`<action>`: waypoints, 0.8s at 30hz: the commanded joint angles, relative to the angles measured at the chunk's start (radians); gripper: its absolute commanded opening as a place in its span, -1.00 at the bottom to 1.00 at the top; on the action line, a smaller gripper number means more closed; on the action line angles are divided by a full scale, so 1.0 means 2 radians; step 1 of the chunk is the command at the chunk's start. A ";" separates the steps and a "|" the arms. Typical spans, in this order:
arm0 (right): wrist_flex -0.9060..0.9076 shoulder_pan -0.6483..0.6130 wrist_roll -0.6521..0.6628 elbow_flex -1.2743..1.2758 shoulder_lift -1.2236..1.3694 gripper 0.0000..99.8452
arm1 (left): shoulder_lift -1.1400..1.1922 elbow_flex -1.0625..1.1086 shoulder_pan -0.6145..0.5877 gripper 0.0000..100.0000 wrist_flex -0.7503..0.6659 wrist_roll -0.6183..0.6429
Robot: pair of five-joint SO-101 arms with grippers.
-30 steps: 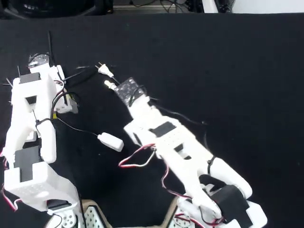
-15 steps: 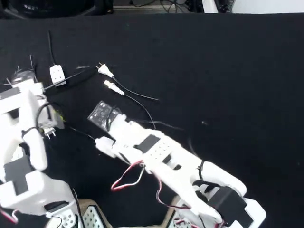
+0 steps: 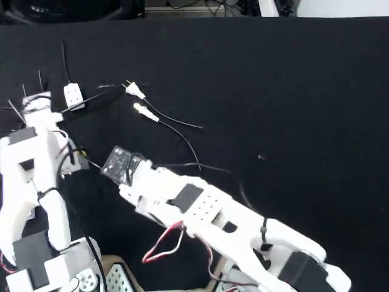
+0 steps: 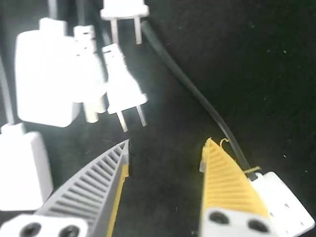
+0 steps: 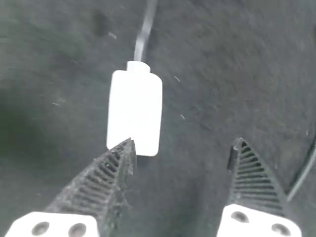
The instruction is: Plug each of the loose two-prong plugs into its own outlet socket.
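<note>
On the black bench (image 3: 273,91), seen from above, two loose plugs lie out toward ten o'clock: the farther plug (image 3: 134,90) and, just at five o'clock of it, the nearer plug (image 3: 142,110), each trailing a thin dark wire. A small white socket (image 3: 73,94) sits at nine o'clock of them, near the head of the left arm (image 3: 30,164), which stands along the nine o'clock edge. The right arm (image 3: 200,207) stretches in from five o'clock, and its head ends just at three o'clock of the left arm. The left jaws are spread wide and hold nothing. Beyond their tips lies a white two-prong plug (image 4: 122,91), prongs turned back toward the jaws, close beside a white block (image 4: 44,84). A second pronged plug (image 4: 123,9) lies farther off, and a black cable (image 4: 197,98) runs to a white box (image 4: 289,200) beside one jaw. The right jaws are also wide and empty. A white socket block (image 5: 134,112) with a grey cord (image 5: 144,32) lies flat by one jaw's tip, off-centre to the gap.
</note>
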 commanded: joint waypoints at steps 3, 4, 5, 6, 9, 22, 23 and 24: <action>-0.068 -0.031 0.001 0.036 -0.015 -0.40 | -0.018 0.070 0.008 -0.52 -0.111 0.034; -0.077 -0.031 0.001 0.037 -0.007 -0.40 | -0.019 0.076 0.003 -0.52 -0.123 0.043; -0.082 -0.031 0.001 0.034 0.006 -0.40 | -0.021 0.080 -0.007 -0.52 -0.127 0.052; -0.084 -0.031 0.001 0.027 0.019 -0.40 | -0.022 0.081 -0.014 -0.52 -0.129 0.063; -0.084 -0.031 0.001 -0.002 0.066 -0.40 | -0.018 0.082 -0.033 -0.52 -0.133 0.105; -0.008 0.032 0.008 -0.079 0.121 -0.40 | -0.018 0.095 -0.043 -0.52 -0.133 0.134; -0.012 0.043 0.015 -0.080 0.122 -0.40 | -0.018 0.095 -0.043 -0.52 -0.133 0.134; -0.017 0.053 0.025 -0.080 0.122 -0.40 | -0.018 0.095 -0.043 -0.52 -0.133 0.134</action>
